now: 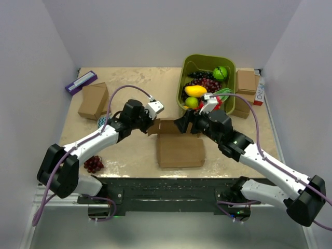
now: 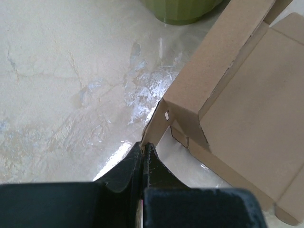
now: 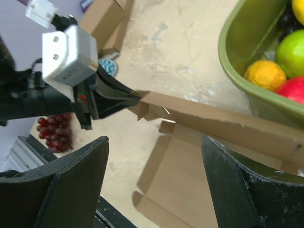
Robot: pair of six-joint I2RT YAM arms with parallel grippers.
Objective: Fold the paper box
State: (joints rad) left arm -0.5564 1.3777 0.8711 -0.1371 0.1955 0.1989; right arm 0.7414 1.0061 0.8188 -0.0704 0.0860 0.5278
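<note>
The paper box (image 1: pixel 179 151) lies open on the table between the arms, with its rear wall (image 1: pixel 170 126) standing up. My left gripper (image 1: pixel 150 124) is shut on the small corner flap at the left end of that wall; in the left wrist view its fingertips (image 2: pixel 144 148) pinch the flap edge, with the box (image 2: pixel 247 114) to the right. My right gripper (image 1: pixel 184 124) is open at the wall's right end. In the right wrist view it (image 3: pixel 154 156) hovers over the box floor (image 3: pixel 190 190), touching nothing, and the left gripper (image 3: pixel 124 98) shows holding the flap.
A green bin (image 1: pixel 182 78) of fruit stands behind the box, close to the right gripper; it also shows in the right wrist view (image 3: pixel 237 66). Smaller brown boxes sit at back left (image 1: pixel 94 100) and back right (image 1: pixel 246 83). Grapes (image 1: pixel 93 164) lie at front left. A purple packet (image 1: pixel 81 82) lies at back left.
</note>
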